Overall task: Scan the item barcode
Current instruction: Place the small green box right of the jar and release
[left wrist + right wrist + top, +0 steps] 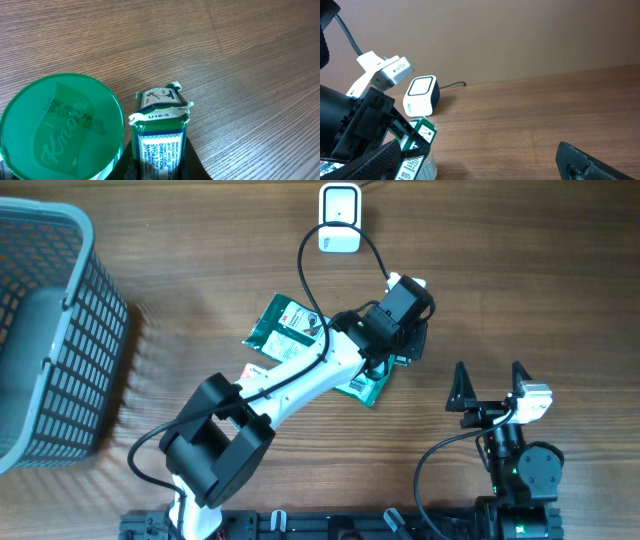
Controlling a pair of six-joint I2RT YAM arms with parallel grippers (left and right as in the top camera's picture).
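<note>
Left pincer (pixel 160 165) grips one packet (pixel 161 131); one scanner (pixel 340 218), one basket (pixel 100 330).

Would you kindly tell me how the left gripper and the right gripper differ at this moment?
The left gripper has its jaws shut on a green packet; the right gripper has them wide open, holding nothing. The left gripper is stretched out to mid-table, nearer the white scanner; the right gripper sits back close to its own base. Both are dark two-finger grippers.
</note>
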